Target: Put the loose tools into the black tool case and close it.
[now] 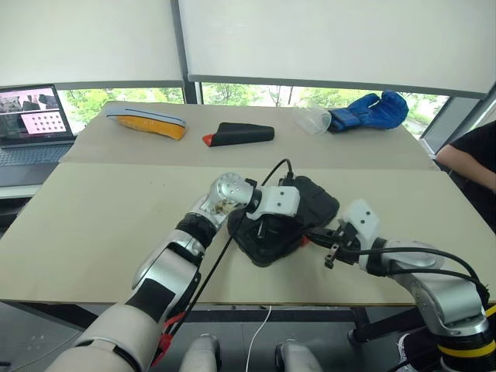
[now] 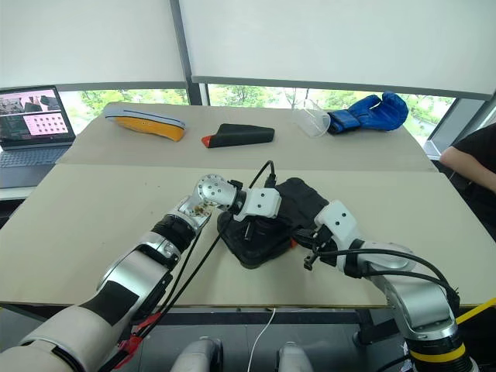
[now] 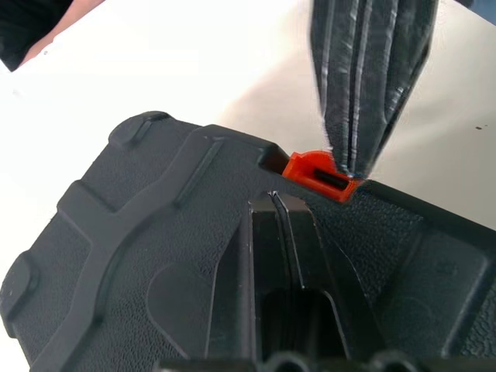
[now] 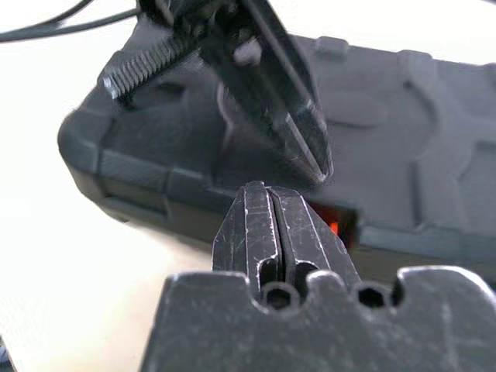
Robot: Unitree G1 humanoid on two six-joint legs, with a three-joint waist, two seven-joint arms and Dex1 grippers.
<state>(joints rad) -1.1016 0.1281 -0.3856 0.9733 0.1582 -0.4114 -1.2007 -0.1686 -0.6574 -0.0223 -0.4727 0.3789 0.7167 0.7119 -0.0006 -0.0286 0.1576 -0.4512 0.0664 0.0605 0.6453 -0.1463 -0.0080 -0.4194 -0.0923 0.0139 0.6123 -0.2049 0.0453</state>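
Since the case is a hard moulded shell with a textured, ribbed lid, it should handle as a stiff, fairly weighty block that will not give under a push and will not slip much against rubbered fingers. It lies shut, lid up, near the front edge of the desk, between the two arms. No loose tools lie on the desk around it, so by my reading they are inside and what remains is the latch. That small orange tab on the front rim is the one place worth working: it looks like thin plastic, likely springy, and is best pressed square on, while the broad lid is the safe place to bear down and hold the shell from sliding.

Left gripper is closed, holding nothing, its fingers together and laid on the lid just behind the latch. Right gripper is closed too and empty, its tip pointed at the front wall of the case close by the latch; in the left wrist view its ribbed fingers come down onto the orange tab and appear to touch it.
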